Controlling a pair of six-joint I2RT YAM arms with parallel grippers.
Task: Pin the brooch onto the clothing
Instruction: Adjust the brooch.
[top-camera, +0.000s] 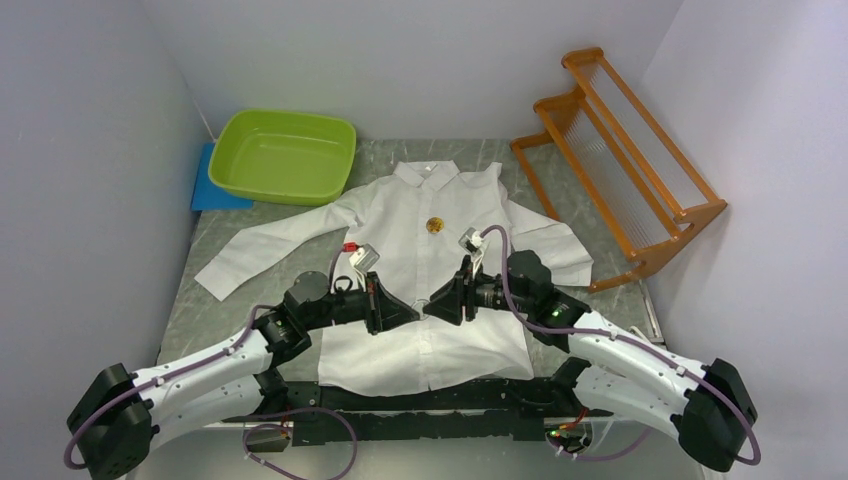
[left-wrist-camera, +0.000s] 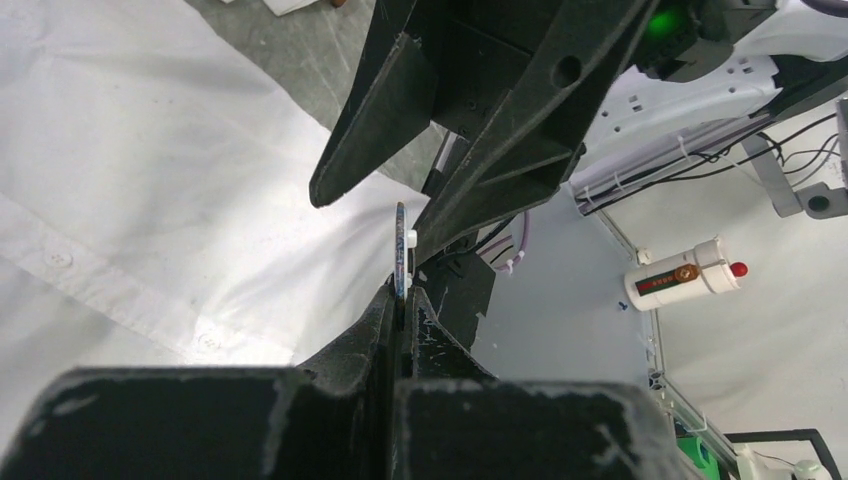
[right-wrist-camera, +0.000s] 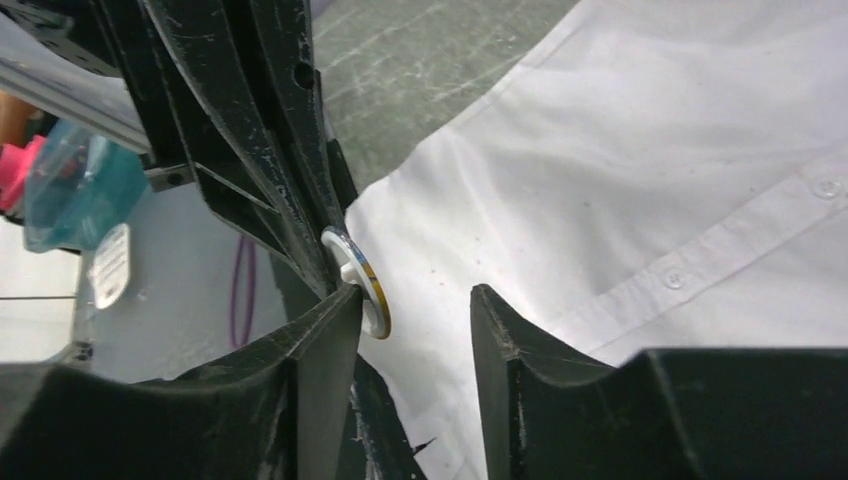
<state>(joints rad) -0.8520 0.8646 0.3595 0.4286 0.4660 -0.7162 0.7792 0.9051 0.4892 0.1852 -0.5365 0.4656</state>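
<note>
Over shirt (top-camera: 420, 345) | left jaws clamp brooch (right-wrist-camera: 366, 283) | right jaws parted beside it

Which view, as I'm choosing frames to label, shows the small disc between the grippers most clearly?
Right wrist: the disc is sharp, its rim glinting. Left wrist: it shows edge-on only, left gripper dark and soft. Top external: evenly lit, but it cannot be made out.
</note>
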